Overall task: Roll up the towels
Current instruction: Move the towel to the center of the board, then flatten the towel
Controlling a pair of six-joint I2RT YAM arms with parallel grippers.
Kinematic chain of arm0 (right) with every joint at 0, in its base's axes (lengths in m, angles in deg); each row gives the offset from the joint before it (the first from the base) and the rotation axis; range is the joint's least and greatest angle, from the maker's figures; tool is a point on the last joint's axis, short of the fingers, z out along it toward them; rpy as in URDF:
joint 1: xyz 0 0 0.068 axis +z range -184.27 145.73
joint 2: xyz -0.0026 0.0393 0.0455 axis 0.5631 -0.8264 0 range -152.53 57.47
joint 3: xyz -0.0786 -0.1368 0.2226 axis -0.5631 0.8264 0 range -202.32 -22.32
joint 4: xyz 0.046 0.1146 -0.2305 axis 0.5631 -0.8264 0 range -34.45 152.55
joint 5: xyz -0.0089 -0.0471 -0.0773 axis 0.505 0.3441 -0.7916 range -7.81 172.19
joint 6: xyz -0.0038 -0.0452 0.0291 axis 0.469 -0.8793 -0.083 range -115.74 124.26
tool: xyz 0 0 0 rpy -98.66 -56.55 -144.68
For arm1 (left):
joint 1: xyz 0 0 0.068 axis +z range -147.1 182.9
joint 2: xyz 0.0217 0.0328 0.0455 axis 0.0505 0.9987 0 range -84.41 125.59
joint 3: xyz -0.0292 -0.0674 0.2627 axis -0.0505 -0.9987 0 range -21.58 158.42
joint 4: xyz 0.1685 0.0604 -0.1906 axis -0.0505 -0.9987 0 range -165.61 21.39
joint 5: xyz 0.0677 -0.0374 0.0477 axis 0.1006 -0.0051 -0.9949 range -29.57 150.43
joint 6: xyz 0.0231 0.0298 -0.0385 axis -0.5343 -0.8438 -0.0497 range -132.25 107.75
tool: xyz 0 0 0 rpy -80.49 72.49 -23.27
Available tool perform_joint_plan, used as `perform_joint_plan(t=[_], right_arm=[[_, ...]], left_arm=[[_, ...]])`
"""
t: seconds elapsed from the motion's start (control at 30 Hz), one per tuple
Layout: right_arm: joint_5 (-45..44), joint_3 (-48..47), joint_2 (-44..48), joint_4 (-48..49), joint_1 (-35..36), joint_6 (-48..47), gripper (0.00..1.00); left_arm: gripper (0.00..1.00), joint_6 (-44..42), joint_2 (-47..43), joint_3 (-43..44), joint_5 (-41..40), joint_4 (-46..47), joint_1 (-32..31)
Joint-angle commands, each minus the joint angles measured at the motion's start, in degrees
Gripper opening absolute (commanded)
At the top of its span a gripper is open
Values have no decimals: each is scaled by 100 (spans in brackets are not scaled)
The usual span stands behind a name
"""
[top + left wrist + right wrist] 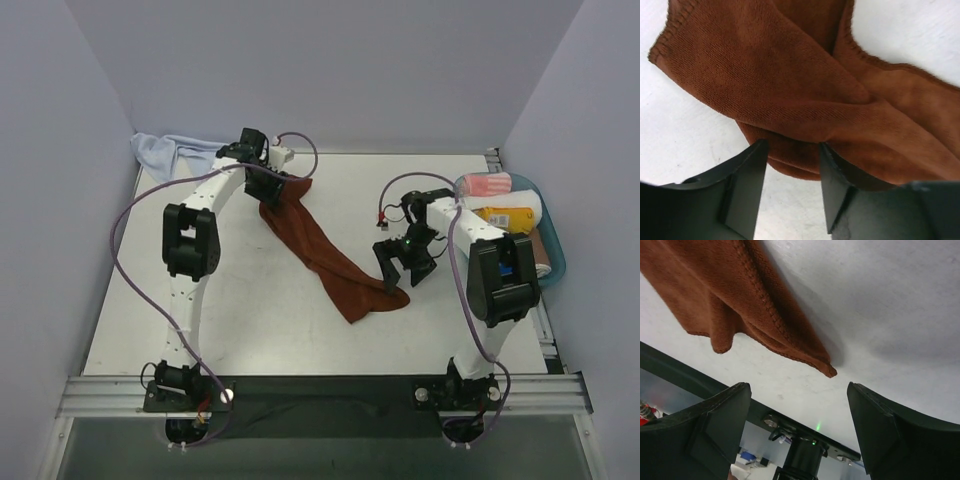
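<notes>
We judge the task barely begun, as neither towel is rolled. The rust-brown terry towel [320, 250] [790, 75] [705, 290] lies on the white desk [250, 310] as a long, twisted diagonal strip, not flat and not wound. The left end effector [264, 186] [792, 147] sits at the strip's far end, fingers apart, with the cloth at their tips but not clamped. The right end effector [405, 265] [797, 387] hovers by the near end, fingers wide apart and holding nothing. The pale light-blue towel [165, 152] lies crumpled at the far left corner. Both rolls remain.
</notes>
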Motion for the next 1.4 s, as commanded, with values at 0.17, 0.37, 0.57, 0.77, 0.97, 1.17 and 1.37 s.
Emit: perform_joint_plan(t=[0.17,0.37,0.57,0.77,0.97,1.17,1.37], right_arm=[[-939,162,-611,-281,166,-219,68],[-1264,-13,-937,-140,96,-280,54],[-1283,-408,-744,-140,-62,-377,53],[-765,-532,-129,-175,-343,-289,56],[-88,-462,-40,-166,-704,229,55],[-104,-225,-260,-105,-704,309,52],[-193,39,-489,45,-844,344,51]], left_arm=[[28,-603,-363,-1024,-1095,105,-178],[20,-594,-2075,-3579,-893,70,-266],[52,-524,-3466,-4560,-595,-774,-91],[79,-471,-3830,-3648,73,-898,621],[78,-234,-3022,-2760,240,-739,1061],[78,-163,-2406,-2329,285,-625,1245],[74,-110,-1870,-1977,293,-326,1316]])
